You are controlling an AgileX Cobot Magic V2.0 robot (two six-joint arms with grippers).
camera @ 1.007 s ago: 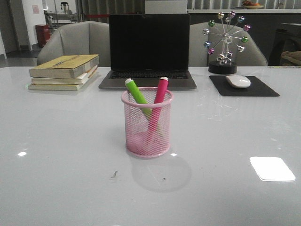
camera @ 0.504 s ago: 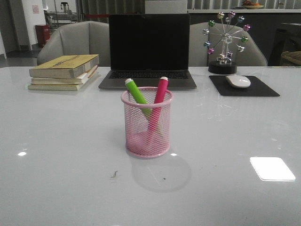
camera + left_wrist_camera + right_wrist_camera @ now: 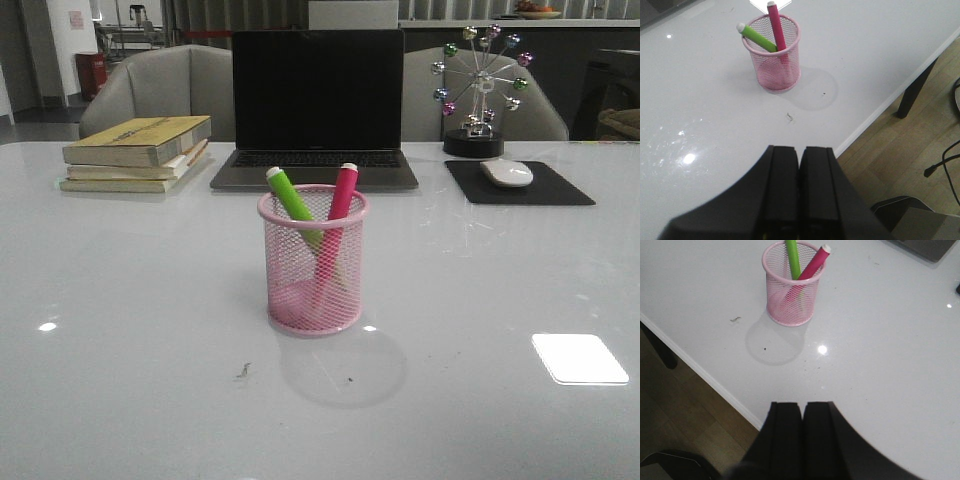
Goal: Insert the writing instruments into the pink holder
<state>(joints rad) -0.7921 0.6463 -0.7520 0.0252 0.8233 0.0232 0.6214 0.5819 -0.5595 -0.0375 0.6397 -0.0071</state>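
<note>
The pink holder (image 3: 312, 262) stands upright in the middle of the white table. Inside it the lime green marker (image 3: 291, 195) leans left and the magenta marker (image 3: 341, 193) leans right, their tops above the rim. The left wrist view shows the holder (image 3: 773, 55) with both markers some way off from my left gripper (image 3: 799, 150), which is shut on nothing above the table's front edge. My right gripper (image 3: 802, 405) is also shut and empty near that edge, well apart from the holder (image 3: 791, 287). Neither gripper appears in the front view.
Behind the holder sit an open laptop (image 3: 315, 110), a stack of books (image 3: 137, 152) at the back left, and a mouse (image 3: 507, 172) on a black pad with a small Ferris wheel ornament (image 3: 478, 90) at the back right. The table's front edge (image 3: 880, 107) drops to wooden floor.
</note>
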